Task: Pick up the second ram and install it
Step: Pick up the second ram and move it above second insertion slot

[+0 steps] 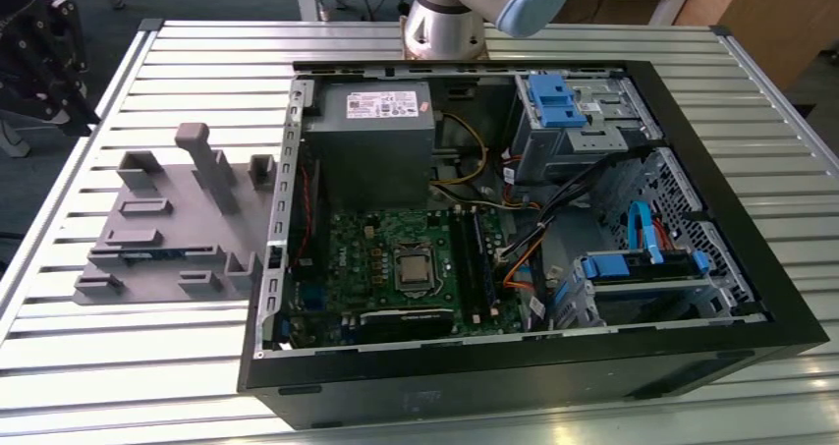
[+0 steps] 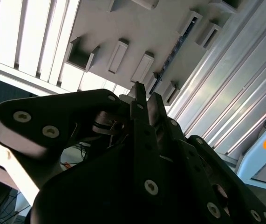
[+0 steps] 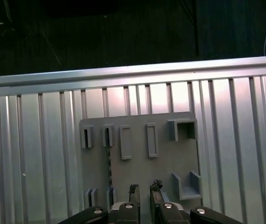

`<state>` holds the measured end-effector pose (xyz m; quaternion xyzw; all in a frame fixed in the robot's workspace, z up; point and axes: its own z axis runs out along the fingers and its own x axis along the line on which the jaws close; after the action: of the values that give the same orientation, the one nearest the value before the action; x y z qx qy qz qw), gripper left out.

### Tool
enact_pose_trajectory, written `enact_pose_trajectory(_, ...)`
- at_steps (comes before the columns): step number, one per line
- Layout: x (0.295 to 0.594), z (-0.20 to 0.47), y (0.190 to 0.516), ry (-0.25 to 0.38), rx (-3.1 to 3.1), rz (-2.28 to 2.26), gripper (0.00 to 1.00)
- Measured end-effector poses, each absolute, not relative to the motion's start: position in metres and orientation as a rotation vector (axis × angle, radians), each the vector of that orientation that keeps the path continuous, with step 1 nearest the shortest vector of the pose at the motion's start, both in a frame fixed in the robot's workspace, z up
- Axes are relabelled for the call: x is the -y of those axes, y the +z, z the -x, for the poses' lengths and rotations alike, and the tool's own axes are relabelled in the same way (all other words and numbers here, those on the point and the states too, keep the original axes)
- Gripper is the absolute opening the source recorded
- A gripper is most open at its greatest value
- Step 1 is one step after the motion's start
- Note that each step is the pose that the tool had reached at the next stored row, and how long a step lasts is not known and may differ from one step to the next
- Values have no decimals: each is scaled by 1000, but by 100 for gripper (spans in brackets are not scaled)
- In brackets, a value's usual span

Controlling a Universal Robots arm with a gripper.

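**Exterior view.** Open PC case (image 1: 525, 366) lies on slatted metal table (image 1: 196, 62), motherboard (image 1: 380, 258) exposed. Grey holder tray (image 1: 184, 229) sits on the table at the exterior view's left, just beside the case. Second ram (image 1: 132, 254) shows as a dark strip low in the tray, standing on edge; detail too small to read further. Arm base (image 1: 446, 23) rises at the far side of the case.

**First wrist view.** Gripper (image 3: 145, 189) is over the tray (image 3: 170, 158), w/ the table (image 3: 39, 154) beyond. Tool state: released. Fingers (image 3: 133, 190) are set near each other w/ a narrow gap and nothing between them. Second ram (image 3: 108, 163) is seated in the tray, running lengthwise between two pairs of slotted posts. Its nearer end is well below the fingertips, off to one side, no contact. Neighbouring pair of posts holds nothing.

**Second wrist view.** Gripper (image 2: 147, 100) seen from behind its linkage, w/ fingers (image 2: 139, 100) near-parallel, slim gap, empty. Tray (image 2: 137, 28) lies beyond the tips and apart from them. Second ram (image 2: 179, 42) appears as a dark strip on edge along the tray, between its posts. Table slats (image 2: 226, 93) flank the tray.

**Finding.** Ram not picked up and in its holder, apart from the case.
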<state>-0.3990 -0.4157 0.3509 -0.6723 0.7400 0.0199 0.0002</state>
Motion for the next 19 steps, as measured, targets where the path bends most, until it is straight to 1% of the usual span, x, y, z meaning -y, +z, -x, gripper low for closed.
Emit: enact_pose_trajectory(19,419,406,326,63,-2323,2113,24)
